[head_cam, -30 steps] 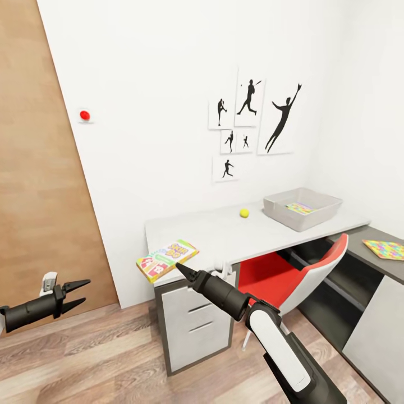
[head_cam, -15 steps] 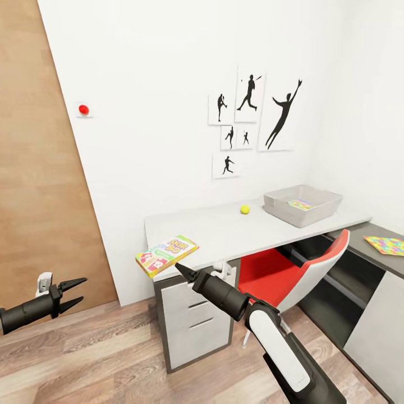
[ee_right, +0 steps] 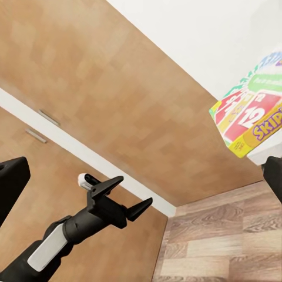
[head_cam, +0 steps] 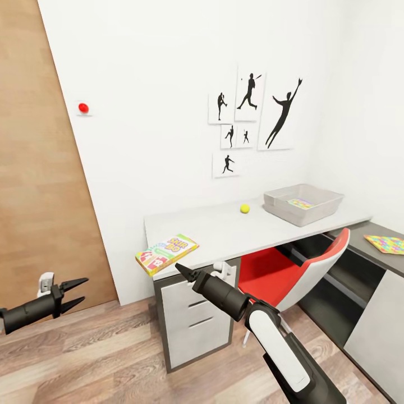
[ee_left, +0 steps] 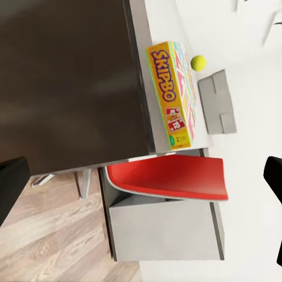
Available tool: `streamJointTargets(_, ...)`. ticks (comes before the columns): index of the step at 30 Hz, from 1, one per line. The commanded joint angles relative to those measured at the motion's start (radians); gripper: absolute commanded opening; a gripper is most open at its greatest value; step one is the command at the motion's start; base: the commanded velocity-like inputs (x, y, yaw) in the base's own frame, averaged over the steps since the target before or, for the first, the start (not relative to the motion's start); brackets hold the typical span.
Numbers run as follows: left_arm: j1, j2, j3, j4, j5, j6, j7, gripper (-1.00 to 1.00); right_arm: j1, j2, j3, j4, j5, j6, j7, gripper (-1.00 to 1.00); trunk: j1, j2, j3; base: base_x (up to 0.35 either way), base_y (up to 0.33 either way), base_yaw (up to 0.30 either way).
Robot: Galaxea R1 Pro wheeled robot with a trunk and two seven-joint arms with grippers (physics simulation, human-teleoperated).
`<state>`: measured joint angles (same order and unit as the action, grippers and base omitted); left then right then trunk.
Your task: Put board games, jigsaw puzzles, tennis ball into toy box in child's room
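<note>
Right hand looked open, empty, just below the SKIP-BO game, which overhung the surface corner. Left hand released. Risk: upward nudge tips game off.

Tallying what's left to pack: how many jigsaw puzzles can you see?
2: one jigsaw puzzle lies inside the toy box; another lies on the dark cabinet top at right.
</note>
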<state>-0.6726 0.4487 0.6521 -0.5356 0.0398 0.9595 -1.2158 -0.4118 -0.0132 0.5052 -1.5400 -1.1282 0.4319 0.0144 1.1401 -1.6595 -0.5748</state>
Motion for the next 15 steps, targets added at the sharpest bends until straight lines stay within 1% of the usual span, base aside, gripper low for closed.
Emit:
streamJointTargets(1,-0.001,-0.001,0.002,0.0,0.001,0.009,-0.001,1.0,-0.001,-0.001,0.0,0.0,-0.003,0.002,0.001,1.0,0.0,-0.001,-0.001,0.0,0.0,0.0)
streamJointTargets(4,-0.001,-0.002,0.0,0.0,0.0,0.007,0.0,1.0,-0.001,-0.001,0.0,0.0,-0.004,0.002,0.001,1.0,0.0,-0.001,-0.001,0.029,-0.067,0.0)
streamJointTargets(10,-0.001,-0.015,-0.002,0.0,-0.002,0.004,0.001,1.0,-0.001,0.0,0.0,0.002,-0.004,0.001,0.001,1.0,0.0,-0.001,-0.001,0.063,-0.179,0.0)
streamJointTargets(15,-0.001,-0.018,-0.001,0.0,-0.002,0.004,0.0,1.0,-0.001,0.0,0.001,0.002,-0.004,0.001,0.001,1.0,0.0,-0.001,-0.001,0.013,-0.039,0.0)
